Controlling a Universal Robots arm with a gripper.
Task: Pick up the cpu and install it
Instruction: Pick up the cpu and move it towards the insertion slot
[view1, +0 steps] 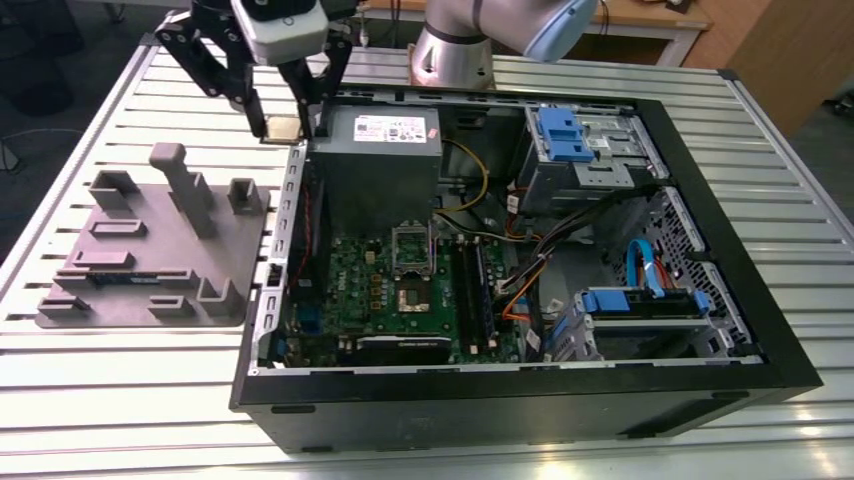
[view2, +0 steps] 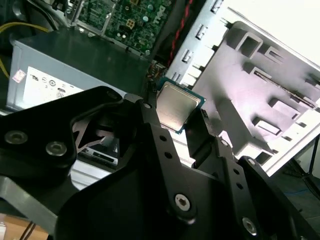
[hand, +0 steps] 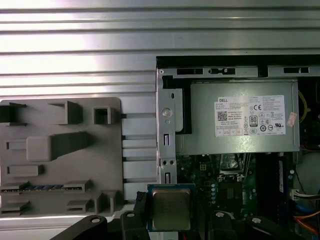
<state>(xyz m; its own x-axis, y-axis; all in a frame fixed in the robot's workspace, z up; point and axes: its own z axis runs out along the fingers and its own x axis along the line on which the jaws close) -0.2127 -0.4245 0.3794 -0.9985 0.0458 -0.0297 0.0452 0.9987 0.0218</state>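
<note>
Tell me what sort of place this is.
Probably a robotics lab bench for PC assembly: a ribbed aluminium table, an open black computer tower, and a gripper holding a small silver square cpu.

Robotics lab: opened computer case (view1: 507, 410) lay on slotted aluminium table (view1: 120, 400); robot arm (view1: 454, 55) stood at upper centre.
</note>
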